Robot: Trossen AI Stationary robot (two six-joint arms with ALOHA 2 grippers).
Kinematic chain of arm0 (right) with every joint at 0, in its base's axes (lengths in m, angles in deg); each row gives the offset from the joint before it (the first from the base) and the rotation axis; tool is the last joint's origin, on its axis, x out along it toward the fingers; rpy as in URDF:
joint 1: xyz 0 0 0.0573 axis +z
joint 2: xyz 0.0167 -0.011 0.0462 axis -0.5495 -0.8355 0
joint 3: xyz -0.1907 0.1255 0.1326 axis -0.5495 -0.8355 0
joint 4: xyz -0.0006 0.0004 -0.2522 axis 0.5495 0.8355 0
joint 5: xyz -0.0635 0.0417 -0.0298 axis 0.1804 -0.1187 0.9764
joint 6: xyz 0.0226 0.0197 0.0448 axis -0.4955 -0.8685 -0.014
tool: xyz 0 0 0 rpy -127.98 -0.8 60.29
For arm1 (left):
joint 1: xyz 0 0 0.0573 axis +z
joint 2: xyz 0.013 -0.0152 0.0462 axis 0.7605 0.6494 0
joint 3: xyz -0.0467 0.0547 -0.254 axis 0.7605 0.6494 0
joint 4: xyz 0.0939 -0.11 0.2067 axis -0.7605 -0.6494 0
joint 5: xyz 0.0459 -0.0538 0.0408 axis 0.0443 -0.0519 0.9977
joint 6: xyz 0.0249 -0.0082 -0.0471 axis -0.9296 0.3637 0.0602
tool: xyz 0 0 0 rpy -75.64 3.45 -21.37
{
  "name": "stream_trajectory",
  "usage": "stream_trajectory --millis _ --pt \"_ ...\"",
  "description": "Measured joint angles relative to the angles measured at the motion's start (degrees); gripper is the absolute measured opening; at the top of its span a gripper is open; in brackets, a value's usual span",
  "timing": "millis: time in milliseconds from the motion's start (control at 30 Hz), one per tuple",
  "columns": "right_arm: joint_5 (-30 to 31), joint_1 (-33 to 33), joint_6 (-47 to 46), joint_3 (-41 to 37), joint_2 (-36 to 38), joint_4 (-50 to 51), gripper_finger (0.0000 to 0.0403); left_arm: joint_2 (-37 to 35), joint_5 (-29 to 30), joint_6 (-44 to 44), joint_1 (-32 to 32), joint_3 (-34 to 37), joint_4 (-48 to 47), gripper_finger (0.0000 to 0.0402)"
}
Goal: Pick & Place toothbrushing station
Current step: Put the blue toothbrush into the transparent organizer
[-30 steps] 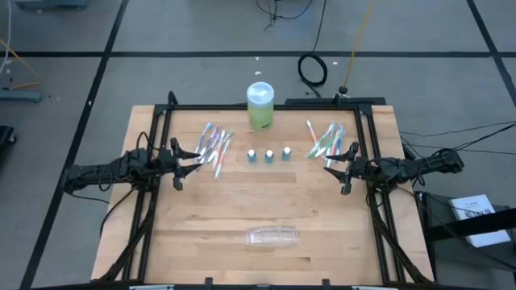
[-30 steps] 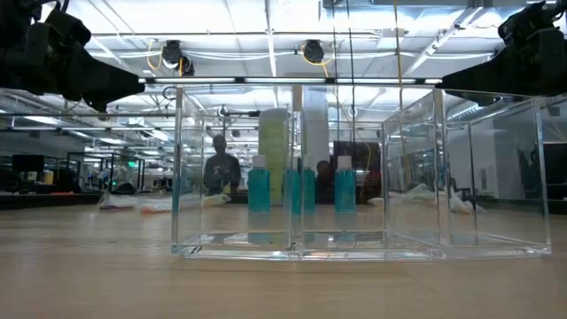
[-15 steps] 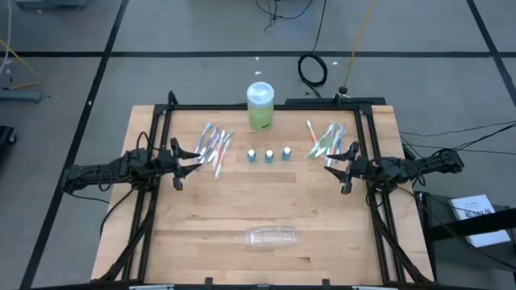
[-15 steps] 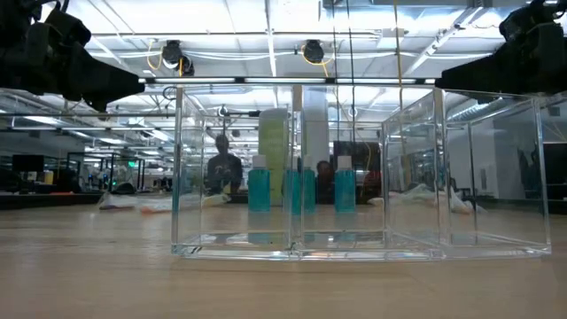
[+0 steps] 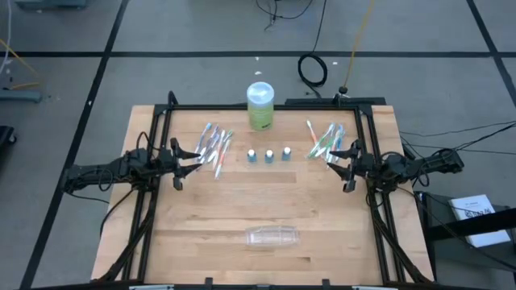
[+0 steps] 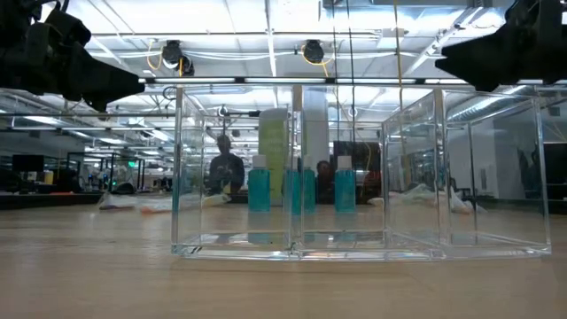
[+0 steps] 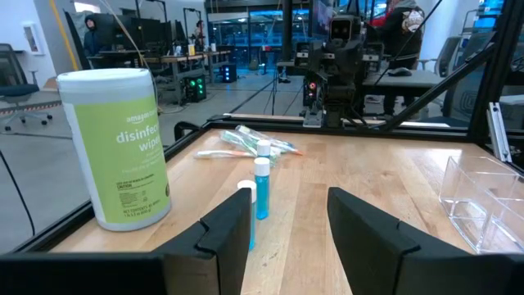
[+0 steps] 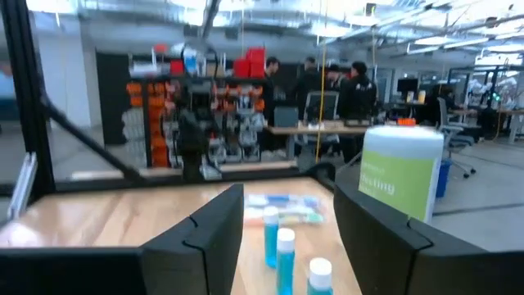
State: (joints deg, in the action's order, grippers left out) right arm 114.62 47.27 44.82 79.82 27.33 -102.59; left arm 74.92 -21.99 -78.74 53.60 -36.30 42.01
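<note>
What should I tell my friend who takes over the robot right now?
Left gripper: open, holding nothing, at the left pile of toothbrushes.
Right gripper: open, holding nothing, beside the right pile of toothbrushes.
Three small blue tubes stand in a row mid-table, in front of the green wipes canister.
The clear container sits at the near edge of the table and looks empty.
Done: nothing placed yet, as far as I can see.
Left: pick up the toothbrushes and tubes and put them in their place, probably the container.

toothbrushes [image 5: 214,144] too small to count, right wrist view blurred, people beyond indistinct
</note>
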Motion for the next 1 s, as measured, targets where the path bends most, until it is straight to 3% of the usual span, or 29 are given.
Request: stream_trajectory --millis 300,533,800,1000 --pt "0.2 -0.1 1.5 0.0 -0.3 -8.6 0.0183 0.0 0.0 0.0 0.0 0.0 0.0 0.0166" --pt "0.7 -0.1 1.7 -0.3 -3.6 -2.4 0.0183 0.0 0.0 0.0 0.0 0.0 0.0 0.0166" --pt "17.5 -0.1 -4.3 -2.6 -11.1 -5.4 0.0197 0.0 0.0 0.0 0.0 0.0 0.0 0.0166" --pt "21.5 -0.1 -5.6 3.4 -19.6 -5.2 0.0242 0.0 0.0 0.0 0.0 0.0 0.0 0.0166"
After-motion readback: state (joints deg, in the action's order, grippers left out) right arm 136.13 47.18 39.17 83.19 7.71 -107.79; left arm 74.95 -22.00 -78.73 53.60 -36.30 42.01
